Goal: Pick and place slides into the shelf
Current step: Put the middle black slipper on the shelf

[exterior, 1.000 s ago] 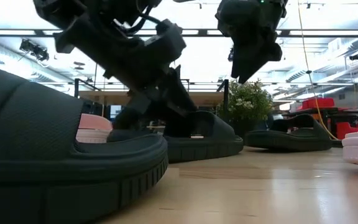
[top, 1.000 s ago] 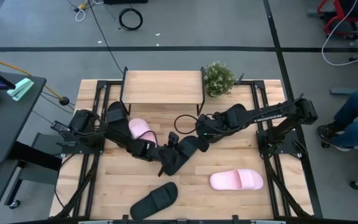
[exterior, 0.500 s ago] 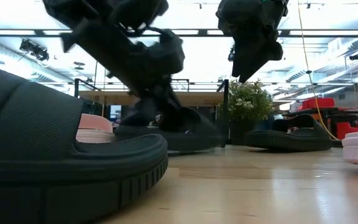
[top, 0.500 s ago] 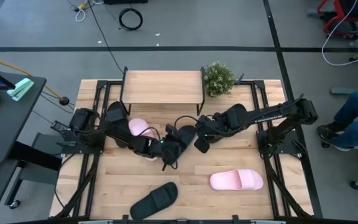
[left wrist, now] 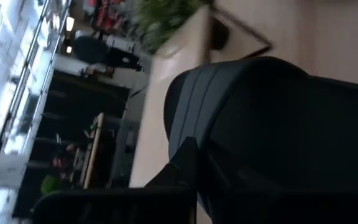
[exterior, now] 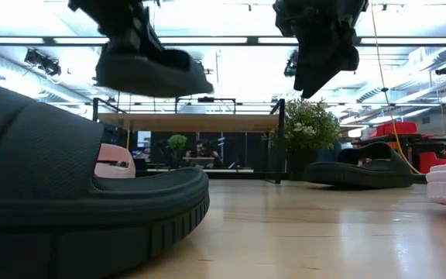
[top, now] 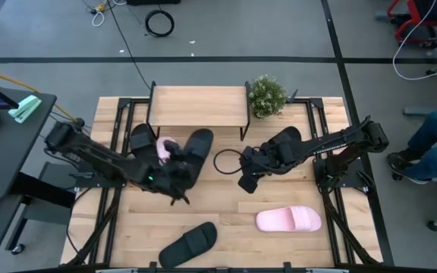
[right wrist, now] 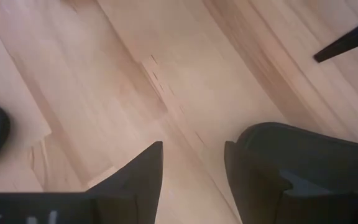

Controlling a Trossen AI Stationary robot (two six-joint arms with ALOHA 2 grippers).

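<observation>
Left gripper (top: 174, 176) is clamped on a black slide (top: 192, 152), lifted. Right gripper (top: 246, 180) hangs unclenched, empty. Advise levelling the slide before entering the shelf (top: 198, 105).

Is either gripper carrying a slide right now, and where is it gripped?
The left gripper holds a black slide, lifted off the table; the exact grip spot is hidden. The right gripper is open and empty.

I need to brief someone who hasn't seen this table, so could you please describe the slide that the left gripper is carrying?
Start at the shelf along the table's far edge. Just in front of it, the left gripper holds a black slide up off the wood, beside a pink slide. It is the only slide in the air; the other black slides lie on the table.
</observation>
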